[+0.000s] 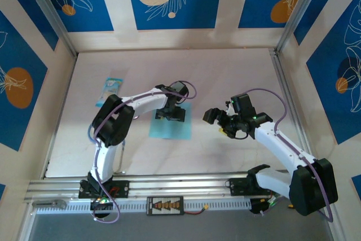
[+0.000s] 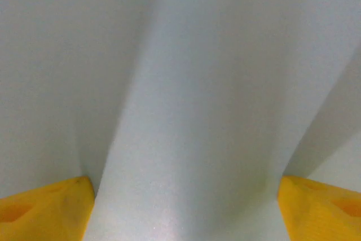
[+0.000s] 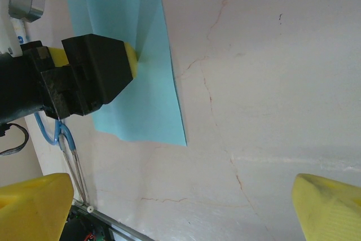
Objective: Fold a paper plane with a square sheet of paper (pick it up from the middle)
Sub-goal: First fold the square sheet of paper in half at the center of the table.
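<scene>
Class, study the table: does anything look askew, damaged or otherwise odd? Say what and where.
The square sheet of paper is not lying flat: mid-table, under the left hand, it bulges into a raised ridge between that hand's yellow fingers.

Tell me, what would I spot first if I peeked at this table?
The light-blue square sheet of paper in the middle jumps out, with the left gripper pressed down on it, jaws wide apart. The right gripper hovers open to its right, and a small printed packet lies far left.
</scene>
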Controlling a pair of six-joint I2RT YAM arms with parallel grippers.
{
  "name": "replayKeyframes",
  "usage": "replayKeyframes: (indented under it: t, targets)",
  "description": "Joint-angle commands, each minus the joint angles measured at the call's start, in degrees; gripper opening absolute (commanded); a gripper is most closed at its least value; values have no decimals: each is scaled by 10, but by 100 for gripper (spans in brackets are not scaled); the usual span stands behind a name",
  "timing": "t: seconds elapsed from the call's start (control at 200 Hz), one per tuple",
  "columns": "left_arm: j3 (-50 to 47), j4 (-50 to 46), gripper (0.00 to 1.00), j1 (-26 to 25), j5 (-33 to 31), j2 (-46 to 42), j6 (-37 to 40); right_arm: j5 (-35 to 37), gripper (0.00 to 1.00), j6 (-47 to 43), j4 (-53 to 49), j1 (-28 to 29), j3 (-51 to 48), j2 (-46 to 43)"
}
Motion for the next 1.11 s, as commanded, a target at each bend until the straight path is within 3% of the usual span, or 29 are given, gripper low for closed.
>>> replayKeyframes:
  t: [0.0, 0.065, 0.14, 0.225, 0.355, 0.81, 1.1]
  targets:
    - [-35, -10, 79, 2, 40, 16, -11, 3, 99, 8, -15, 5, 9, 2]
    - [-41, 1, 78, 1, 46, 6, -12, 5, 99, 11, -15, 5, 8, 2]
    - [-49, 12, 67, 0, 57, -4, -12, 12, 99, 15, -17, 5, 8, 2]
    - [-58, 20, 62, 0, 58, -16, -17, 27, 99, 22, -24, 5, 10, 2]
    - [-71, 32, 44, -1, 73, -30, -20, 80, 99, 54, -49, 5, 15, 1]
    - [-92, 90, 34, -4, 150, -79, -34, 115, 99, 81, -72, -12, 9, -8]
    - [-106, 207, 34, -3, 296, -104, -99, 44, 99, 47, -44, -54, -11, -42]
